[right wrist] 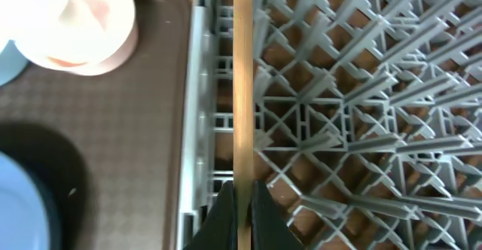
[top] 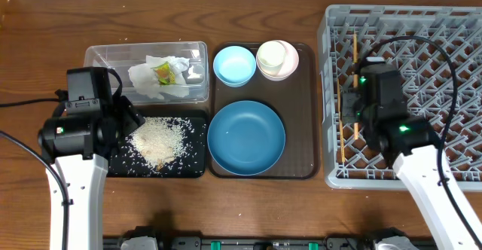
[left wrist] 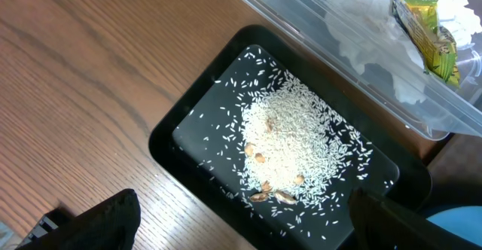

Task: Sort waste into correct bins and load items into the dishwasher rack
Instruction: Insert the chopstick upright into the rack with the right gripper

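Note:
My right gripper (right wrist: 241, 196) (top: 354, 103) is shut on a thin wooden chopstick (right wrist: 242, 77) (top: 355, 54), held over the left side of the grey dishwasher rack (top: 422, 32) (right wrist: 361, 92). My left gripper (left wrist: 241, 220) (top: 124, 118) is open and empty above the black tray (top: 192, 167) (left wrist: 192, 129), which holds the rice (top: 158, 138) (left wrist: 290, 141). The clear tub (top: 113, 54) (left wrist: 301, 16) holds the napkin (top: 147, 77) (left wrist: 369, 47) and wrapper (top: 163, 72) (left wrist: 425, 32). The dark-blue plate (top: 246, 137), light-blue bowl (top: 234, 65) and pink bowl (top: 290, 68) with the white cup (top: 273, 56) in it sit between the bins and the rack.
The dishes rest on a brown serving tray (top: 305, 129) (right wrist: 128, 129) between the bins and the rack. A few brown scraps lie in the rice. Bare wooden table runs along the left and front edges.

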{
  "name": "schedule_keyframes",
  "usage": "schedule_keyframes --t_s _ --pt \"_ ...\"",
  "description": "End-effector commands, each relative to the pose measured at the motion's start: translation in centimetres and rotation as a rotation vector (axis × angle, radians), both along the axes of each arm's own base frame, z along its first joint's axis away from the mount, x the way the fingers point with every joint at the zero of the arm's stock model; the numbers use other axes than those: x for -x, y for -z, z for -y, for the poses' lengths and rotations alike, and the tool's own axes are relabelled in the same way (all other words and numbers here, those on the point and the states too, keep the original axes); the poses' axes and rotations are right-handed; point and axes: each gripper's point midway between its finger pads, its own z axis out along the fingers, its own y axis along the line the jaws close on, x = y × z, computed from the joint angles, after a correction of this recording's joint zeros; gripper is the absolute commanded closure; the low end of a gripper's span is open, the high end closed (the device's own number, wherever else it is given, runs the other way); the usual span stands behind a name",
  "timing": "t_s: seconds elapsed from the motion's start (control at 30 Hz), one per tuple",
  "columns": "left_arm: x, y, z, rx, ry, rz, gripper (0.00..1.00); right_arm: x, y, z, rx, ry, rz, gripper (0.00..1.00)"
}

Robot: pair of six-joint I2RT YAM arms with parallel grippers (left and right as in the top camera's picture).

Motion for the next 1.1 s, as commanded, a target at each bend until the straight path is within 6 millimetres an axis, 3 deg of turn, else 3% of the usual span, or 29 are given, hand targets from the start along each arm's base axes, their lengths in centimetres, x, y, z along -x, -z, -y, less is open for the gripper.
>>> schedule_keyframes --t_s 0.0,0.4,0.5,0.63,0.9,1.07 --pt "-0.1 -0.8 -0.5 -0.022 -0.015 0.018 0.09 0.1 1.6 0.0 -0.011 -0.019 -0.053 0.99" --pt "-0.1 -0.8 -0.5 -0.023 -0.015 0.018 0.09 -0.5 7.1 -0.6 -0.008 -0.028 -0.207 0.98" --pt "-0.1 -0.8 -0.5 -0.023 -0.015 0.018 0.09 -0.5 7.8 -0.6 -0.005 -0.026 -0.227 0.92" --pt "-0.1 -0.8 -0.5 -0.023 -0.015 0.018 0.09 -0.5 7.9 -0.6 -0.005 -0.026 -0.230 0.83" --pt "-0.1 -0.8 -0.5 -0.023 -0.015 0.018 0.09 -0.7 7.8 -0.6 -0.006 -0.026 -0.222 0.80" --pt "-0.1 -0.8 -0.5 -0.023 -0.015 0.018 0.09 -2.3 6.8 -2.1 -0.088 -0.048 -0.149 0.68"
